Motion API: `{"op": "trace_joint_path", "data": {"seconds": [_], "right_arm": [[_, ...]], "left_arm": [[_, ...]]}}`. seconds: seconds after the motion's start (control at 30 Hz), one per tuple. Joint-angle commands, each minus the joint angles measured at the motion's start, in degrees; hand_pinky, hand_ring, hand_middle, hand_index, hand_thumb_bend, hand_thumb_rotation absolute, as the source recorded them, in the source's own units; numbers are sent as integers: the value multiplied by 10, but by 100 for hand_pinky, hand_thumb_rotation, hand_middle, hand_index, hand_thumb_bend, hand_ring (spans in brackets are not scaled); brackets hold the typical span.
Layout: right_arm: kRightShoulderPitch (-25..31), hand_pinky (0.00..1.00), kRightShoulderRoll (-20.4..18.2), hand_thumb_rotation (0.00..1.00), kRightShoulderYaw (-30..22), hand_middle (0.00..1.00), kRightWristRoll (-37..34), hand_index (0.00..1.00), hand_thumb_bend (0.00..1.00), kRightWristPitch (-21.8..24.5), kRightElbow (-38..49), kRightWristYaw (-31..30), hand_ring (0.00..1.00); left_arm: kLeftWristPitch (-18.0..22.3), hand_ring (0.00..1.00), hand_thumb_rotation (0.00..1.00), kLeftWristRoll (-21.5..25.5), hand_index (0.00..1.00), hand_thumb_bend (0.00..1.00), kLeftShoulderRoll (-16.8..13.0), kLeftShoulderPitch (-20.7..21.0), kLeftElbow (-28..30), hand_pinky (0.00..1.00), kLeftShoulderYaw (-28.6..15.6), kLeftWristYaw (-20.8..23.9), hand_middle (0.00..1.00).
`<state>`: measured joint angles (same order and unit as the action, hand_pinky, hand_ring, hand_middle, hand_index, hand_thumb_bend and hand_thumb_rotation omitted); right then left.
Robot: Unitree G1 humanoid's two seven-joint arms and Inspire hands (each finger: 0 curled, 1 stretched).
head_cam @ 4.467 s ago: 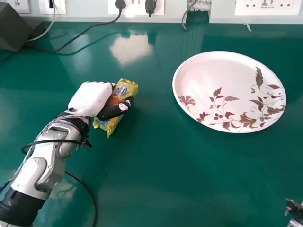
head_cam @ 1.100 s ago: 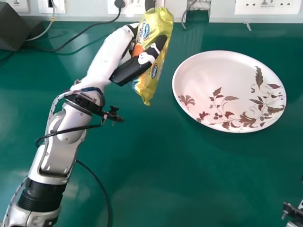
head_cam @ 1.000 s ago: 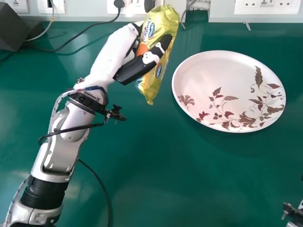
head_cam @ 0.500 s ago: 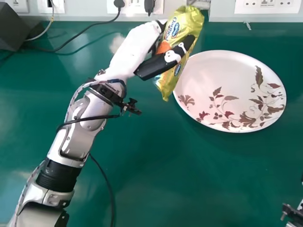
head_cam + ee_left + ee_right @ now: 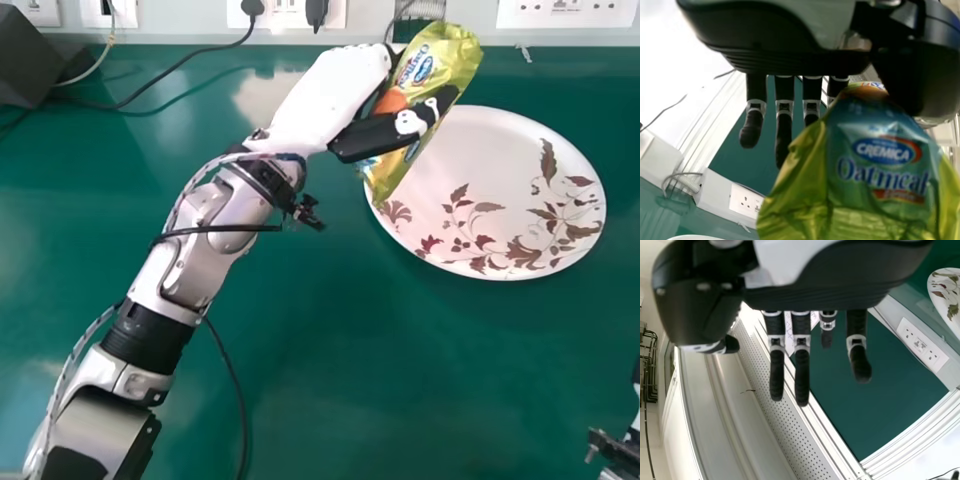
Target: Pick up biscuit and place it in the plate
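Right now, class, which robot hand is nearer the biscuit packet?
Left. The left hand grips the packet; the right hand is apart, its arm at the head view's lower right.

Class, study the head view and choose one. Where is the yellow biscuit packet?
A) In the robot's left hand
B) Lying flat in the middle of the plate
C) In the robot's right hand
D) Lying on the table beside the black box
A: the head view shows the yellow packet held by the left hand, its thumb across the wrapper.
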<state>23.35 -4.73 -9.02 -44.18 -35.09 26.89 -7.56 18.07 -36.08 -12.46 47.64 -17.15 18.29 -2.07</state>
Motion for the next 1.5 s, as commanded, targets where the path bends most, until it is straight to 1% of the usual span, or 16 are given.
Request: {"op": "trace_joint_path", "data": {"seconds": [0.0,0.1,0.23,0.33,0.53,0.63,0.87,1.03,1.2,1.33,1.47], "right_arm": [[-3,15,-44,0,-1,47,7,49,53,-14,-2,4,23],[-3,14,-43,0,-2,47,13,49,53,-16,-2,9,22],[0,13,-42,0,-1,47,15,49,53,-18,-1,16,22],[1,14,-41,0,-5,48,7,49,53,-24,-4,11,24],[2,17,-32,0,-13,48,-3,49,52,-26,-6,3,27],[3,18,-33,0,-13,44,-1,52,52,-21,0,10,28],[-2,20,-35,0,-12,44,-8,53,52,-24,-3,6,31],[-2,20,-36,0,-13,44,-11,52,52,-27,-7,3,31],[-4,19,-35,0,-16,44,-17,52,52,-32,-14,-7,30],[-4,19,-35,0,-18,45,-17,52,52,-33,-18,-8,30],[-5,21,-34,0,-20,45,-22,52,52,-34,-22,-11,32]], "left_arm": [[11,38,0,-11,53,51,9,29,-28,18,14,17,46],[15,37,0,-20,53,51,21,51,-63,17,22,31,45],[22,37,0,-32,53,51,29,79,-106,17,37,44,45],[12,37,0,-50,53,51,38,103,-133,17,52,46,45],[6,36,0,-81,53,50,54,145,-195,17,82,60,46],[7,37,0,-92,54,50,64,166,-229,17,95,71,46],[0,37,0,-114,54,51,86,212,-311,17,123,94,48],[5,38,0,-118,54,51,95,230,-361,17,138,117,48],[1,38,0,-126,54,51,105,245,-396,18,153,125,48],[-5,38,0,-135,53,51,113,256,-420,17,166,130,48],[-5,38,0,-139,53,51,122,265,-444,19,178,138,48]]}}
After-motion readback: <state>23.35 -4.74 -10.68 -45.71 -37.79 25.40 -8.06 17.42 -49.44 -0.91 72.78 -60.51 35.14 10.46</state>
